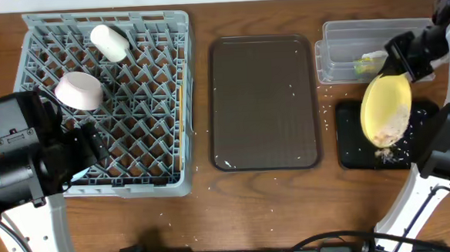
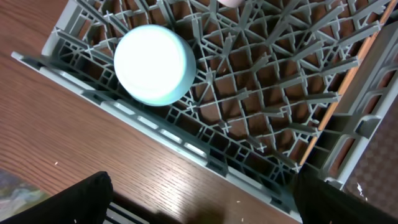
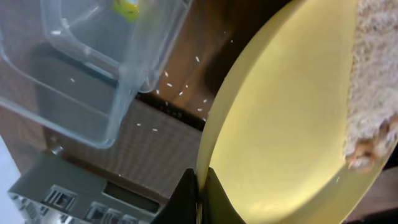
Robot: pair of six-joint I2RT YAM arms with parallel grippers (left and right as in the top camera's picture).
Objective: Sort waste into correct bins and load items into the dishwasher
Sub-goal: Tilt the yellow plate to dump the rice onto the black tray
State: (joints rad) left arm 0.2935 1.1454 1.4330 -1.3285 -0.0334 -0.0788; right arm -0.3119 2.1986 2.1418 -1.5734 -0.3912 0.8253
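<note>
My right gripper (image 1: 397, 60) (image 3: 200, 186) is shut on the rim of the pale yellow plate (image 1: 386, 106) (image 3: 280, 124). The plate hangs tilted over the black tray (image 1: 350, 156). Beige crumbs (image 1: 391, 133) (image 3: 373, 93) cling to its lower edge. A yellow-green wrapper (image 1: 370, 63) (image 3: 127, 7) lies in the clear tub (image 1: 344, 39) (image 3: 93, 81). The grey dish rack (image 1: 162, 98) (image 2: 261, 93) holds a white cup (image 1: 111, 42), a white bowl (image 1: 79, 90) and a light blue bowl (image 2: 154, 64). My left gripper (image 1: 95, 144) (image 2: 205, 211) stands open over the rack's front edge, holding nothing.
A dark brown serving tray (image 1: 264, 101) (image 3: 124, 155) lies between the rack and the bins. Loose crumbs (image 1: 325, 113) are scattered on the wooden table around the black tray and tub. The tub sits directly behind the black tray.
</note>
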